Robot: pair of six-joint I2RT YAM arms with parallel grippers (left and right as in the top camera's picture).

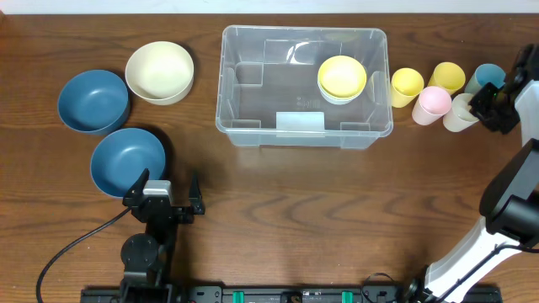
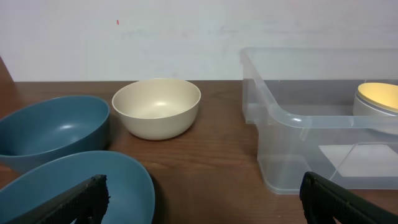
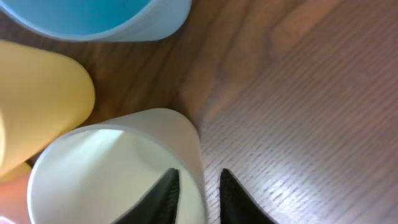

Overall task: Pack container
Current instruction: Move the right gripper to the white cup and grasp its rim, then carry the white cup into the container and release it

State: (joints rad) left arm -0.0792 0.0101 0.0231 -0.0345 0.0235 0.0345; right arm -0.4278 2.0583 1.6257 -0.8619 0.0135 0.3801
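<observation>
Overhead and wrist views of a wooden counter (image 1: 337, 210). The clear plastic container (image 1: 223, 80) stands open at the centre-rear of the counter. In its right half a yellow bowl (image 1: 342, 76) is nested in a paler bowl (image 1: 335, 98).

Left of the container lie a cream bowl (image 1: 159, 71) and two blue bowls, one farther (image 1: 93, 101) and one nearer (image 1: 127, 160). The left claw (image 1: 167, 187) hangs wide open and empty just beside the nearer blue bowl.

Right of the container five cups cluster: two yellow cups (image 1: 407, 86) (image 1: 447, 77), a pink cup (image 1: 431, 104), a blue cup (image 1: 486, 77) and a cream cup (image 3: 106, 168). The right claw (image 3: 199, 177) is closing on the cream cup's wall, one finger inside the rim and one outside.
</observation>
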